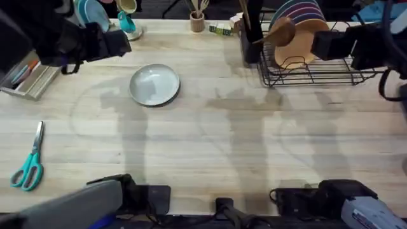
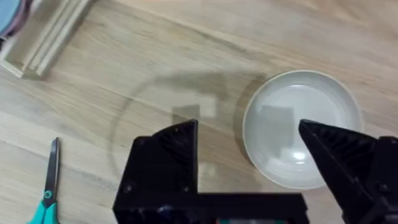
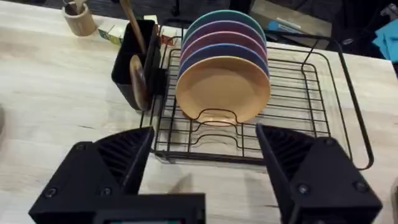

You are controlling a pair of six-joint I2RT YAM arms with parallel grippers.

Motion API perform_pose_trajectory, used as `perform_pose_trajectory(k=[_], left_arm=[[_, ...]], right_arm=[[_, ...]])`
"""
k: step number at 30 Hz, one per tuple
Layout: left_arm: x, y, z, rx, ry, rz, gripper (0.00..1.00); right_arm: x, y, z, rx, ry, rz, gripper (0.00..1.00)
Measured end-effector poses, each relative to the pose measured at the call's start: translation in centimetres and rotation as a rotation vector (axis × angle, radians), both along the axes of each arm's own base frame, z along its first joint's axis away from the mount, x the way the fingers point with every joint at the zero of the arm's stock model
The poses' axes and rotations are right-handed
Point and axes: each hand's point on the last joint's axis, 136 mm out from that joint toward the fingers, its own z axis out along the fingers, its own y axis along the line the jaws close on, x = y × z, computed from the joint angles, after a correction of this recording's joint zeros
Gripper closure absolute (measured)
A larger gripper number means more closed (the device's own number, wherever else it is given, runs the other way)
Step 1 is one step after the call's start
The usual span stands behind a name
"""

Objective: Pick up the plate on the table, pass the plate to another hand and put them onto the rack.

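Wooden table (image 1: 210, 146), plate (image 1: 154, 84), scissors (image 1: 28, 166) nearby, rack (image 1: 311, 67) far right

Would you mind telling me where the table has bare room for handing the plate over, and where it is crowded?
The table is bare across the wide middle, between the plate, the scissors and the rack. The back edge is crowded: a wooden cup and small items. The rack's rear slots hold plates; its front wires are free.
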Motion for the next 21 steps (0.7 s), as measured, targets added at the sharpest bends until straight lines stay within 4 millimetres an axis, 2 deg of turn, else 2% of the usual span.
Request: perform_pose_trajectory(k=[5,13,21], left_arm=[[1.4,0.5,-3.5,-0.019,0.08,0.009,0.006],[1.8,0.2,-8.5,-0.071,0.215,-0.004,0.007],[1.9,0.0,-11.4,-0.097,0.287,-0.008,0.007]], right_arm=[[0.0,0.0,0.0,0.0,0.0,0.0,0.006],[0.0,0.0,0.0,0.0,0.0,0.0,0.006],[0.0,0.0,0.0,0.0,0.0,0.0,0.006]])
